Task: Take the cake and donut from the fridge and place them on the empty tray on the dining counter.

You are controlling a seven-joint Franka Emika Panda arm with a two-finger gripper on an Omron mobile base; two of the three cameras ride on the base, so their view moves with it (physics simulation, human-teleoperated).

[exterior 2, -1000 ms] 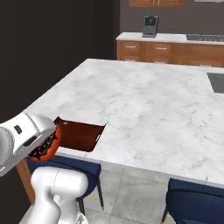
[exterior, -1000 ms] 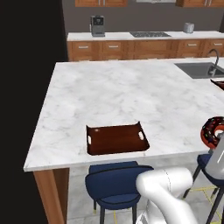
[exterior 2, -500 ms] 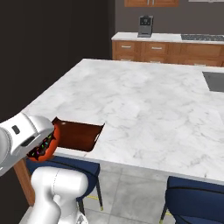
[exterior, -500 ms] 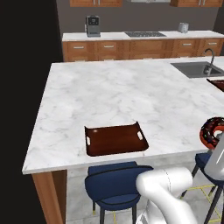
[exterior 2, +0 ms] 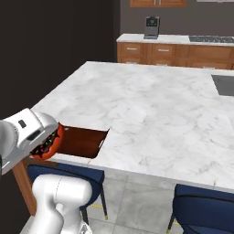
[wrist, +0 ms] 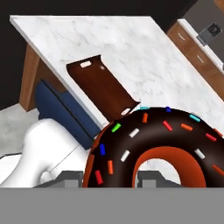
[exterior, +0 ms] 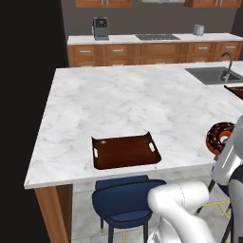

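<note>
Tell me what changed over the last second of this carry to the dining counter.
The base drove: in both base views the whole scene shifted, so the camera moved, not the things. The donut stays clamped in the hand, in the same place in both base views. The tray still lies bare near the edge of the dining counter, above a blue stool.

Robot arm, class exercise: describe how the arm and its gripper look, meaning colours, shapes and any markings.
The arm is glossy white, built of thick rounded, tube-like links with smooth bulging elbows. In the right base view, the hand is a boxy white-grey block with a small dark square mark on its side. No cables show. The finger tips are small and grey.
</note>
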